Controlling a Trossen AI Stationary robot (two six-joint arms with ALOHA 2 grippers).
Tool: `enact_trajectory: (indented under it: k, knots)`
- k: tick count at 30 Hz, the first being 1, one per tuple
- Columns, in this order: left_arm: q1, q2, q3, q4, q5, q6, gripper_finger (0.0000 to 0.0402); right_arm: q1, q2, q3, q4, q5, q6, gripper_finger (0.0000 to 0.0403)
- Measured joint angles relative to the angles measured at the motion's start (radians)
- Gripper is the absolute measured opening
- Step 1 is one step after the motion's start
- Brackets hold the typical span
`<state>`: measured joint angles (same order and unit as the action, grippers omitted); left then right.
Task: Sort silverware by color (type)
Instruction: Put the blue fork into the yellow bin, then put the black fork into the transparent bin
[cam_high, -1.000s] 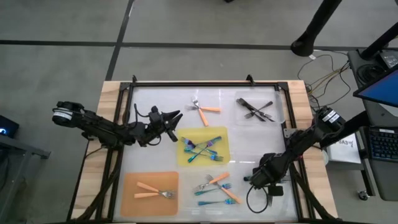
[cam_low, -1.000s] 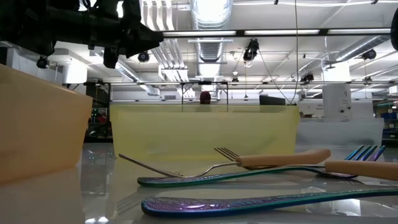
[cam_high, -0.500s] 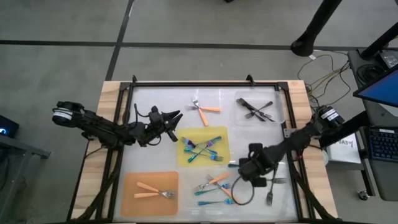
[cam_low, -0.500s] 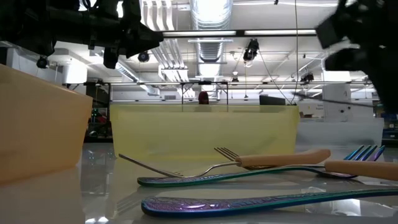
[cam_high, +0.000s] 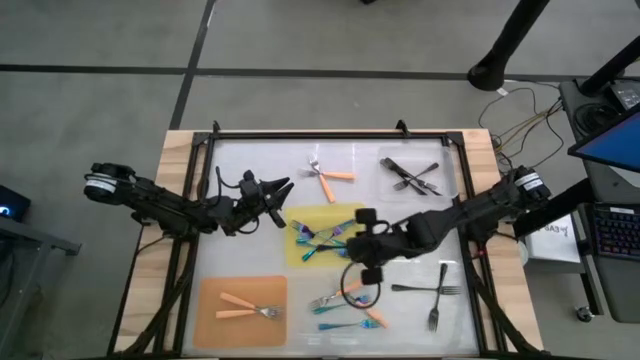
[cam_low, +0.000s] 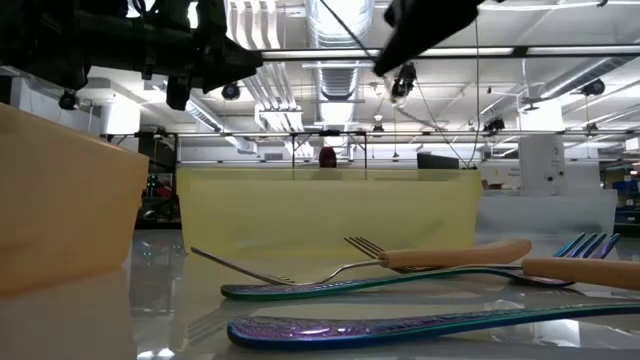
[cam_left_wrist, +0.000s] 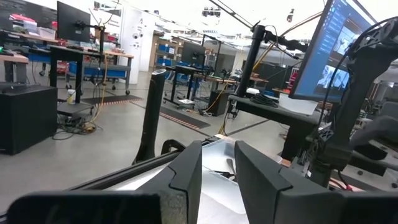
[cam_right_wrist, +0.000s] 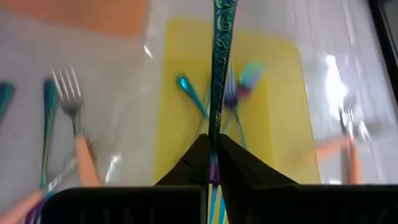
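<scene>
An iridescent blue-teal fork (cam_right_wrist: 219, 68) is clamped between the fingers of the right gripper (cam_high: 362, 247), held above the yellow mat (cam_high: 360, 217) at the table's centre, where more blue-teal forks (cam_high: 322, 240) lie. The right arm stretches in low from the right. The left gripper (cam_high: 281, 190), fingers slightly apart, hovers left of the mat.

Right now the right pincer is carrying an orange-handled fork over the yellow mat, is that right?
Not quite. The right pincer is shut on a blue-teal fork, not an orange-handled one. The right wrist view shows its iridescent handle clamped between the fingers, above the yellow mat. The high view places that pincer at the mat's edge.
</scene>
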<state>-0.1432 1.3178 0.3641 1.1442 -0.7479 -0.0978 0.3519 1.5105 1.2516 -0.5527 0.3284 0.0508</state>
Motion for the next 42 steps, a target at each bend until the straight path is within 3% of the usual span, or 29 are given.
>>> enact_trajectory:
  k: [3,10,21,26,32,42]
  knots:
    - [0.000,0.000,0.000,0.000,0.000,0.002,0.0077,-0.029,0.025,-0.025,0.109,-0.017,-0.077,0.0009]
    - [0.000,0.000,0.000,-0.001,-0.001,0.010,0.0077,-0.104,0.103,-0.026,0.109,-0.014,-0.088,0.0014]
    - [0.000,0.000,0.000,-0.003,-0.001,0.010,0.0077,-0.117,0.112,-0.015,0.071,-0.019,-0.015,0.0082]
    - [0.000,0.000,0.000,-0.010,-0.001,0.010,0.0077,-0.117,0.066,0.027,-0.128,-0.051,0.129,0.0108]
    - [0.000,0.000,0.000,-0.010,-0.001,0.011,0.0077,-0.087,0.044,0.078,-0.451,-0.288,0.367,0.0115]
    - [0.000,0.000,0.000,-0.009,-0.001,0.010,0.0077,0.136,0.049,0.032,-0.674,-0.318,0.663,0.0114]
